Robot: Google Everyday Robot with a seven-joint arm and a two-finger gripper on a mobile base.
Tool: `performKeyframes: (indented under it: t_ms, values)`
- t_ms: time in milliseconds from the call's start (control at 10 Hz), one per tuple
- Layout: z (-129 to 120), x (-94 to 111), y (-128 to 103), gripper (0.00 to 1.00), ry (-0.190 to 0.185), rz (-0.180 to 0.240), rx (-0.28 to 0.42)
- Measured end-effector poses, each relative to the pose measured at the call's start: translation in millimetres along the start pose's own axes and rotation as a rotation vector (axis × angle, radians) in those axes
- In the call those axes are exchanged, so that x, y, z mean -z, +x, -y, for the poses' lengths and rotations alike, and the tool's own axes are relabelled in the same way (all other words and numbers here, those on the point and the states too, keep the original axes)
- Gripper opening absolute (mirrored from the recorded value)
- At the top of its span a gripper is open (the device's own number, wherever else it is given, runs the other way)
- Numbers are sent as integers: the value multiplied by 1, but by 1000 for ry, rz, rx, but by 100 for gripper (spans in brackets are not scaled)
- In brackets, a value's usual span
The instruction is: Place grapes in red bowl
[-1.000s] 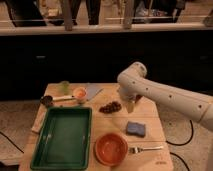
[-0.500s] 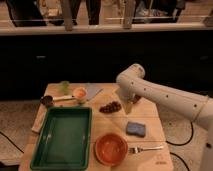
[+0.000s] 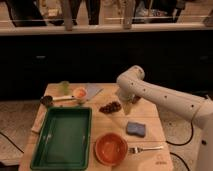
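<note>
The grapes (image 3: pixel 110 107), a small dark reddish-brown cluster, lie on the wooden table (image 3: pixel 150 117) near its middle. The red bowl (image 3: pixel 110 148) stands empty near the table's front edge, below the grapes. My gripper (image 3: pixel 127 107) hangs from the white arm just right of the grapes, well above the table and higher than the cluster.
A green tray (image 3: pixel 62 137) fills the table's left front. A blue sponge (image 3: pixel 136 129) and a fork (image 3: pixel 146 148) lie right of the red bowl. A small orange bowl (image 3: pixel 79 93), a green cup (image 3: pixel 64 86) and a dark-headed utensil (image 3: pixel 47 99) stand at the back left.
The arm has shifted slightly left and down, bringing the gripper closer to the grapes. The objects on the table have not moved.
</note>
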Motion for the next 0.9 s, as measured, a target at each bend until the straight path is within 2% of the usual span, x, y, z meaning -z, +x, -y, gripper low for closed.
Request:
performKeyframes:
  t_ms: [900]
  values:
    - [3, -34, 4, 80, -23, 37, 20]
